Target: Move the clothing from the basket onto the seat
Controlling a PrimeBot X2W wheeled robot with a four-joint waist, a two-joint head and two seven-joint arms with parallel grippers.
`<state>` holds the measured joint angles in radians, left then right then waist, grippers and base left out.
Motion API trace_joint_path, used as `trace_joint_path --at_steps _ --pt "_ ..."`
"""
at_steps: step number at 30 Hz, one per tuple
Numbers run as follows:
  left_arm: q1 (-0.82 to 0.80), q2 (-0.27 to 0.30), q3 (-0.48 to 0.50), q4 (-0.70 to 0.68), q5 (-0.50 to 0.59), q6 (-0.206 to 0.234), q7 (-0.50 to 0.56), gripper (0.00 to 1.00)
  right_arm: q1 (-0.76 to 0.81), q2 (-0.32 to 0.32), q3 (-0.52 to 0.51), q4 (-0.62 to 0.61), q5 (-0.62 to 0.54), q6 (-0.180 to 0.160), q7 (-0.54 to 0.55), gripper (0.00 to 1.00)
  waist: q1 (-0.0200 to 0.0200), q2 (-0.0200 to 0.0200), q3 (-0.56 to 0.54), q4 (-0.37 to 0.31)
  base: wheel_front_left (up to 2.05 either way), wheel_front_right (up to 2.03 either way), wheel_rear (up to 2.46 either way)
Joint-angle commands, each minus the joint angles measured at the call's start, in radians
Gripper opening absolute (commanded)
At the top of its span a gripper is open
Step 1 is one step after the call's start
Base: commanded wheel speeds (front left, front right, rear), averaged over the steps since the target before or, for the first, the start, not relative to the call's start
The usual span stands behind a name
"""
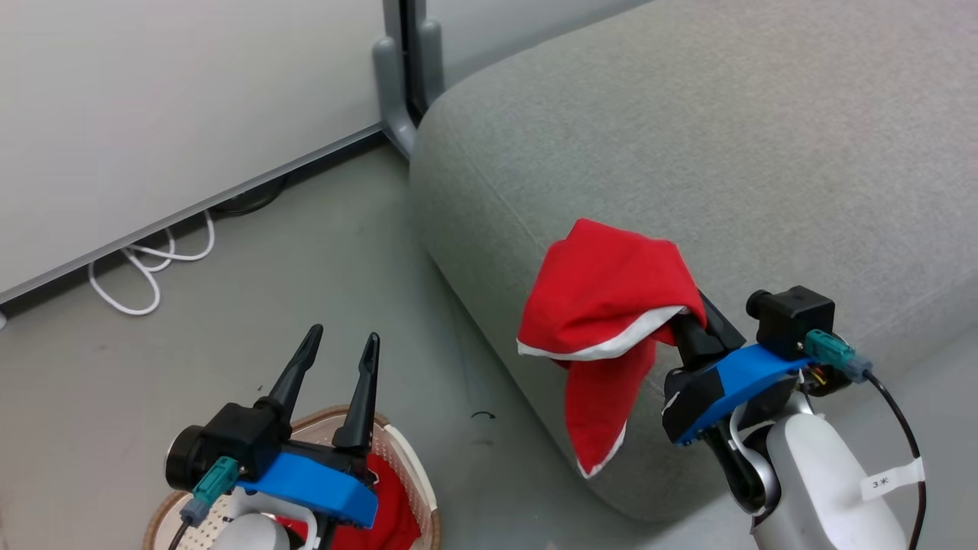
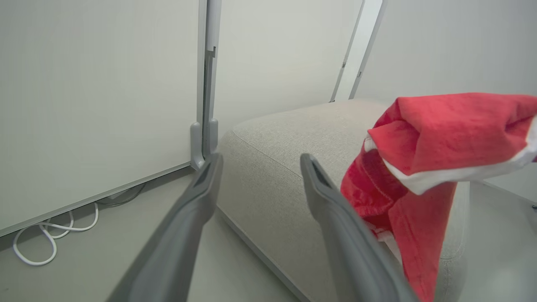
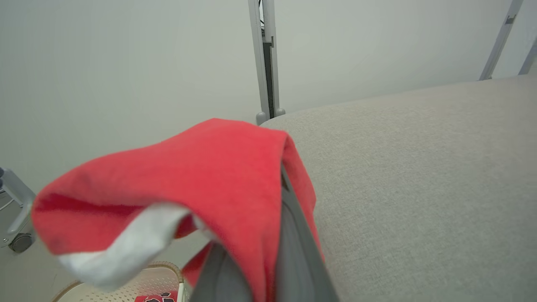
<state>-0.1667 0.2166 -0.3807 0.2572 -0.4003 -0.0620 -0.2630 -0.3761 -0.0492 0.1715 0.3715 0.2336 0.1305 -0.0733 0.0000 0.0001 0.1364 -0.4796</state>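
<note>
A red garment with white trim (image 1: pixel 611 294) hangs in the air beside the grey seat's (image 1: pixel 726 153) rounded front corner. My right gripper (image 1: pixel 691 317) is shut on it, and the cloth drapes over the fingertips. The right wrist view shows the same garment (image 3: pixel 188 180) folded over the dark fingers (image 3: pixel 289 239), with the seat (image 3: pixel 419 167) to the right. My left gripper (image 1: pixel 342 338) stands open and empty above the basket (image 1: pixel 416 473), which holds another red garment (image 1: pixel 393 512). In the left wrist view the open left gripper (image 2: pixel 261 161) points at the seat (image 2: pixel 277 176), with the hanging garment (image 2: pixel 440 126) to its right.
A white cable (image 1: pixel 145 267) lies looped on the grey floor along the pale wall panel. A grey post (image 1: pixel 397 92) stands at the seat's far corner. A caster wheel (image 3: pixel 19 242) sits at the left edge of the right wrist view.
</note>
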Motion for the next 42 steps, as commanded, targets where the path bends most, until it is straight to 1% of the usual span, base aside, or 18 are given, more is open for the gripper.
trace_joint_path --at_steps 1,7,14,19,24,26,30,34,38,42 --pt "0.005 -0.001 0.013 0.002 0.013 -0.008 -0.003 1.00 0.013 -0.002 -0.005 -0.007 0.006 0.000 -0.007 0.00 0.0000 -0.0001 0.006 -0.018 0.00 0.00 0.00" --pt "0.008 -0.013 0.033 0.007 0.037 -0.020 -0.003 1.00 0.030 -0.002 -0.023 -0.016 0.013 0.000 -0.011 0.00 0.0000 -0.0001 0.009 -0.025 0.00 0.00 0.00" --pt "-0.001 -0.025 0.036 0.016 0.063 -0.038 -0.003 1.00 0.029 -0.002 -0.043 -0.022 0.019 0.000 -0.011 0.00 0.0000 -0.0001 0.021 0.000 0.00 0.00 0.00" --pt "-0.006 -0.024 0.049 0.007 0.080 -0.043 -0.003 1.00 -0.034 -0.002 -0.072 -0.031 0.030 0.000 -0.001 0.00 0.0000 -0.0001 0.051 0.017 0.00 0.00 0.00" --pt "-0.038 -0.020 0.052 -0.014 0.102 -0.047 -0.003 1.00 -0.143 -0.003 -0.155 -0.045 -0.008 0.000 0.042 0.00 0.0000 -0.0001 0.115 0.050 0.00 0.00 0.00" --pt "-0.055 -0.014 0.049 -0.026 0.112 -0.050 -0.003 1.00 -0.197 -0.024 -0.203 -0.062 -0.022 0.000 0.063 0.00 0.0000 -0.0001 0.152 0.069 0.00 0.00 0.00" --pt "-0.092 -0.006 0.044 -0.046 0.124 -0.053 -0.003 1.00 -0.306 -0.074 -0.287 -0.096 -0.008 0.000 0.106 0.00 0.0000 -0.0001 0.221 0.112 0.00 0.00 0.00" --pt "-0.129 0.004 0.039 -0.073 0.139 -0.054 -0.003 1.00 -0.405 -0.147 -0.377 -0.120 0.005 0.000 0.161 0.00 0.0000 -0.0001 0.293 0.162 0.00 0.00 0.00" --pt "-0.163 0.017 0.035 -0.106 0.151 -0.057 -0.003 1.00 -0.493 -0.219 -0.462 -0.105 0.019 0.000 0.204 0.00 0.0000 -0.0001 0.371 0.207 0.00 0.00 0.00" --pt "-0.192 0.029 0.029 -0.139 0.164 -0.058 -0.002 1.00 -0.561 -0.282 -0.550 -0.075 0.017 0.000 0.213 0.00 0.0000 -0.0001 0.447 0.246 0.00 0.00 0.00"
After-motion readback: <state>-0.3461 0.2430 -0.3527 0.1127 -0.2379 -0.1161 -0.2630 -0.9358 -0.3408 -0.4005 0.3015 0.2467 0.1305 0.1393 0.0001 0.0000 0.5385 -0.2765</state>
